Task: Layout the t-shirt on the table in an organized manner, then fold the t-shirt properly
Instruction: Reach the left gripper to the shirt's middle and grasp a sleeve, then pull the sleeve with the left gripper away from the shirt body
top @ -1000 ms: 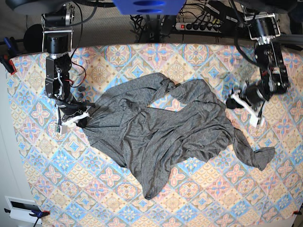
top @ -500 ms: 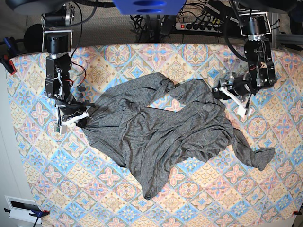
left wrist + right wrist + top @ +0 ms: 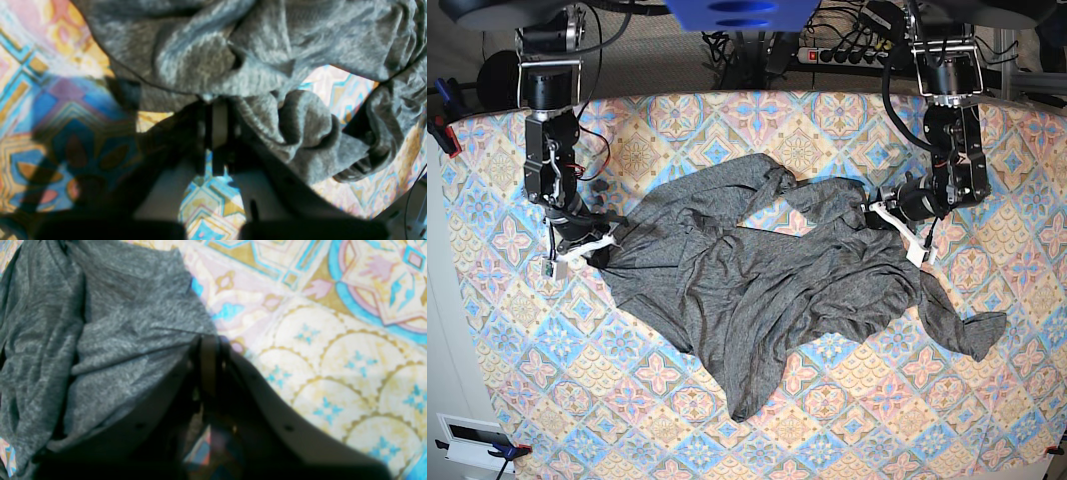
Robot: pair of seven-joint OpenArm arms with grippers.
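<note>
Patterned cloth covers the bench, and the grey long-sleeved t-shirt lies crumpled across its middle, one sleeve trailing toward the near right. The right claw pinches the shirt's edge and the left claw is pressed together on a bunched fold. Judged risk: the left grip likely takes several layers, so drawing the arms apart could drag the heap instead of spreading it, or the thin edge could slip free.

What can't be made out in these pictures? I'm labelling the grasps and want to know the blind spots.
- Left wrist view: the left gripper jaws' tips are buried in t-shirt folds and shadow.
- Right wrist view: the right gripper is dark and blurred; the pinched hem is unclear.
- Base view: the crumpled t-shirt hides its collar and one sleeve.
</note>
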